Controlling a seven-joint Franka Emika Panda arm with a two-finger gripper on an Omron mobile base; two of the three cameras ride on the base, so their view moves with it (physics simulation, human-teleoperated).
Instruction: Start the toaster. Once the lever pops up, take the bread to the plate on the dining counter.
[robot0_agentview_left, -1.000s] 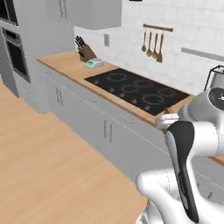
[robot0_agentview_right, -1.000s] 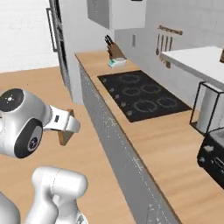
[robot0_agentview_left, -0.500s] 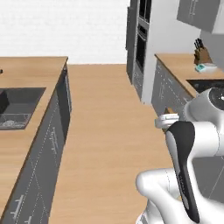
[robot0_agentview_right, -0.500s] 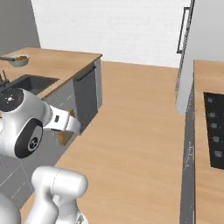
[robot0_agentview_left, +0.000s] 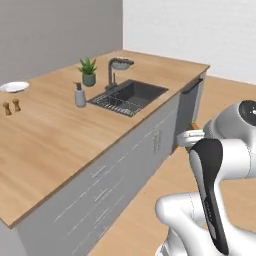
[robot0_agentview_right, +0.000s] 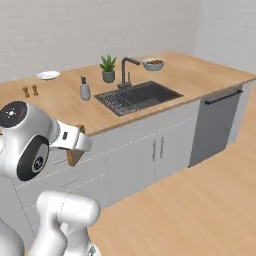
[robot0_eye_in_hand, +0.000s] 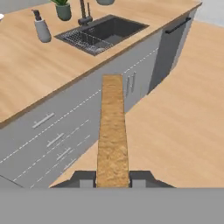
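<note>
My gripper (robot0_eye_in_hand: 112, 180) is shut on the bread (robot0_eye_in_hand: 112, 127), a golden-brown slice seen edge-on between the fingertips (robot0_eye_in_hand: 86, 180). From the right base view the bread (robot0_agentview_right: 74, 153) hangs in the gripper (robot0_agentview_right: 76, 146) in front of the grey cabinets, below the counter's edge. The plate (robot0_agentview_left: 14, 86), small, round and white, lies far back on the dining counter (robot0_agentview_left: 60, 130); it appears again as plate (robot0_agentview_right: 48, 75) at the back left. The toaster is out of view.
An inset dark sink (robot0_agentview_left: 127, 96) with a faucet (robot0_agentview_right: 127, 70), a potted plant (robot0_agentview_left: 88, 71), a soap bottle (robot0_agentview_right: 85, 90) and two small shakers (robot0_agentview_left: 11, 106) stand on the counter. A bowl (robot0_agentview_right: 153, 63) sits behind the sink. A dishwasher front (robot0_agentview_right: 215, 125) closes the counter's right end.
The whole picture has swung from the stove wall across the floor to the dining counter: the base turned. The bread stays in the shut gripper.
</note>
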